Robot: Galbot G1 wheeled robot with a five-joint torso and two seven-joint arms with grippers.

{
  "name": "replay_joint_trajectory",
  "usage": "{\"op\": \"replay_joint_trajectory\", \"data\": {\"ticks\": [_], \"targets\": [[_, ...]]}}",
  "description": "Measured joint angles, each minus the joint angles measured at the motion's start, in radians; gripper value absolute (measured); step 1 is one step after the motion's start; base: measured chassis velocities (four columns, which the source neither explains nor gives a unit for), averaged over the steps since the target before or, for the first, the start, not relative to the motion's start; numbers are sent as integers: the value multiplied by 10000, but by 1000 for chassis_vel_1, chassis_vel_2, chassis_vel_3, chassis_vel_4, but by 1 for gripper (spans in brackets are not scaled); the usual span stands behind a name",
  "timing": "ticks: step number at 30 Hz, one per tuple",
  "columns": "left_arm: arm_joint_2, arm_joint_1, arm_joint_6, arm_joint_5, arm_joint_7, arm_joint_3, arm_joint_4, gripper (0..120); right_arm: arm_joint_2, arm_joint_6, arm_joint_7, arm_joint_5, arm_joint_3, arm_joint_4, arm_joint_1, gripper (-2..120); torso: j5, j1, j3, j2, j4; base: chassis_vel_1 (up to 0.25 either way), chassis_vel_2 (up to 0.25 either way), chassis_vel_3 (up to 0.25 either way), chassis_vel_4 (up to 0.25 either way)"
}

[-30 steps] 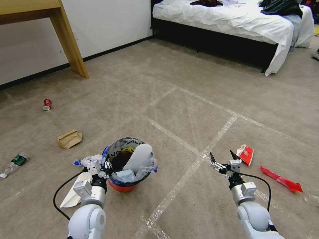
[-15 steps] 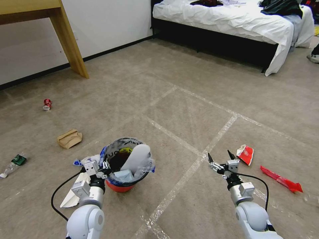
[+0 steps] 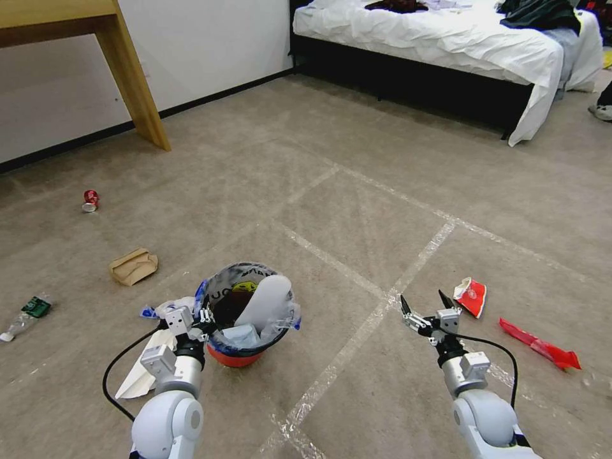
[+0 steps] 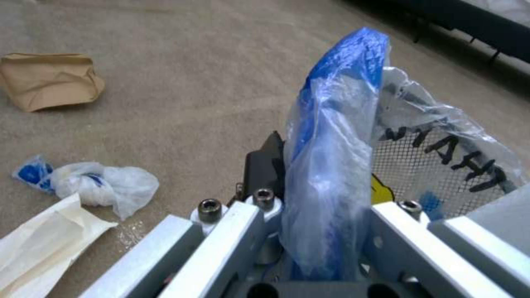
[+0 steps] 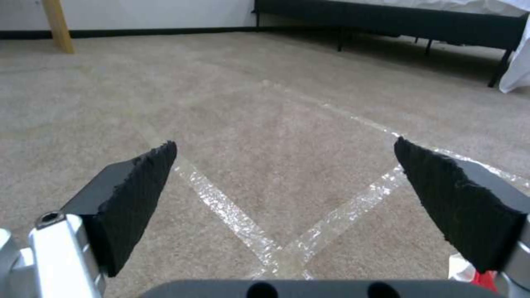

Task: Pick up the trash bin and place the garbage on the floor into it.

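- Left hand (image 3: 199,317) is clamped on the near-left rim of the trash bin (image 3: 245,347), pinching the blue-edged liner bag (image 4: 331,174) against the rim, so the red bucket is held with its mouth up and open to take litter.
- Inside the bin, just beyond that hand, a white foam piece (image 3: 262,301) leans upright over crumpled paper; these are already collected.
- Beside and behind the left hand on the floor lie a flat white paper bag (image 3: 137,376) and a knotted plastic wad (image 4: 105,184). Farther out to its left sit a crushed brown carton (image 3: 132,266), a green-labelled bottle (image 3: 25,315) and, well beyond, a red can (image 3: 90,199).
- Right hand (image 3: 426,304) hovers low over the taped cross on the carpet (image 5: 276,256), jaws spread wide and empty, apparently readied to pick.
- Just to the right of that hand lies a red-and-white wrapper (image 3: 472,296), likely the nearest target; a long red wrapper (image 3: 539,345) lies farther right.
- Much garbage remains on the floor, so the task looks only partly done.
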Motion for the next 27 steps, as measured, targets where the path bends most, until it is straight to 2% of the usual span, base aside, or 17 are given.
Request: {"op": "replay_joint_trajectory", "data": {"ticks": [15,27], "targets": [[13,39,-59,90,55,62,79,4,-45,21,-7,1,-103,-108,79,100,0,0,0,0,1,0,0,0,0],[-20,41,-79,170,63,103,142,4,-26,87,-32,-12,-111,-210,74,100,0,0,1,0,0,-84,-79,-72,-83]]}}
